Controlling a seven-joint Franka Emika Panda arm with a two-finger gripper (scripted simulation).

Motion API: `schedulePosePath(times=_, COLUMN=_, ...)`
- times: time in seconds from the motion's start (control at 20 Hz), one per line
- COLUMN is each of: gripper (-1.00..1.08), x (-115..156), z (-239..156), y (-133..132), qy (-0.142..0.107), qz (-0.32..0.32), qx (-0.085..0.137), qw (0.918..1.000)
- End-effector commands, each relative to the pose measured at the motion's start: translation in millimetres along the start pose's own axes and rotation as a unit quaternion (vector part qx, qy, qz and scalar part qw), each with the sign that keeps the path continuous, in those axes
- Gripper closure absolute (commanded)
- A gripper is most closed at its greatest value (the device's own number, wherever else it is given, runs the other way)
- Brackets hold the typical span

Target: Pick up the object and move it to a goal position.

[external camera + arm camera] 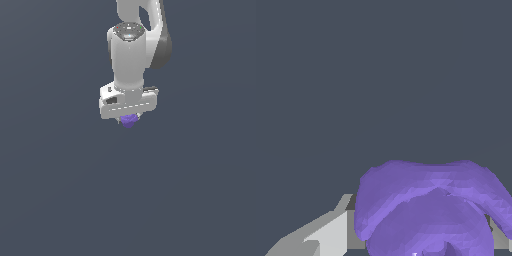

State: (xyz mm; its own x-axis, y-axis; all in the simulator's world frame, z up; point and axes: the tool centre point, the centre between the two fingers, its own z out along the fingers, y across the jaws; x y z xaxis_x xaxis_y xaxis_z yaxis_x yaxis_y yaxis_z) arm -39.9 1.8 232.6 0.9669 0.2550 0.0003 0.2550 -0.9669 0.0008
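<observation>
The object (129, 121) is a small purple lumpy thing peeking out just under the white hand of my gripper (128, 117) in the exterior view. The hand covers most of it and hides the fingers there. In the wrist view the object (426, 205) looms large and close, sitting between the grey-white fingers (331, 235), with a sliver of the other finger at the opposite side. The gripper is shut on the object. No goal marker shows in either view.
A plain dark grey surface (60, 200) fills the rest of both views. The white arm (131, 50) rises from the hand toward the top of the exterior view.
</observation>
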Motion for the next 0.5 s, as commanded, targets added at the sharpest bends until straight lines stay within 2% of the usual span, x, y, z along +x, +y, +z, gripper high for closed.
schedulePosePath(times=0.0, gripper=1.08, x=-9, z=-27, y=-6, qy=0.0, qz=0.0, qx=0.0, qw=1.0)
schedulePosePath(times=0.45, gripper=1.08, x=-36, z=-122, y=-27, qy=0.0, qz=0.0, qx=0.0, qw=1.0)
